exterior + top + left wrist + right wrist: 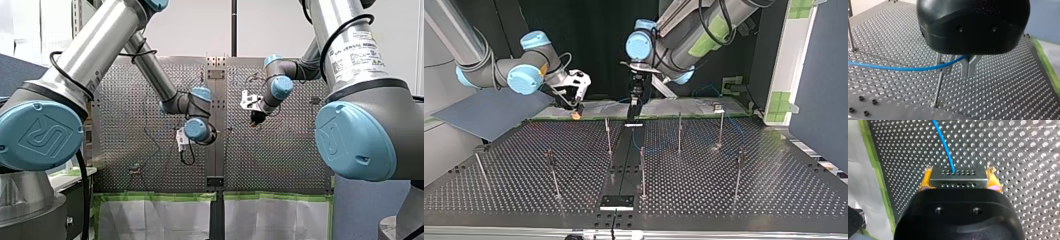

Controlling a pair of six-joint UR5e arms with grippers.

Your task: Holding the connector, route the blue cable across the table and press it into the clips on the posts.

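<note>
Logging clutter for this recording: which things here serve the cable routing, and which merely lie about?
Job: blue cable; connector, clamped in my right gripper; posts.
Lying about: grey-blue sheet at the top view's left; green tape.

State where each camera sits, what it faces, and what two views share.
Front: behind the shoulders, facing the perforated table; my left arm and my right arm show.
Top: across the table, facing both arms over the posts.
Left wrist: above left hand, facing table.
Right wrist: above right hand gripping the connector.
Shared: both wrist views show the blue cable.
</note>
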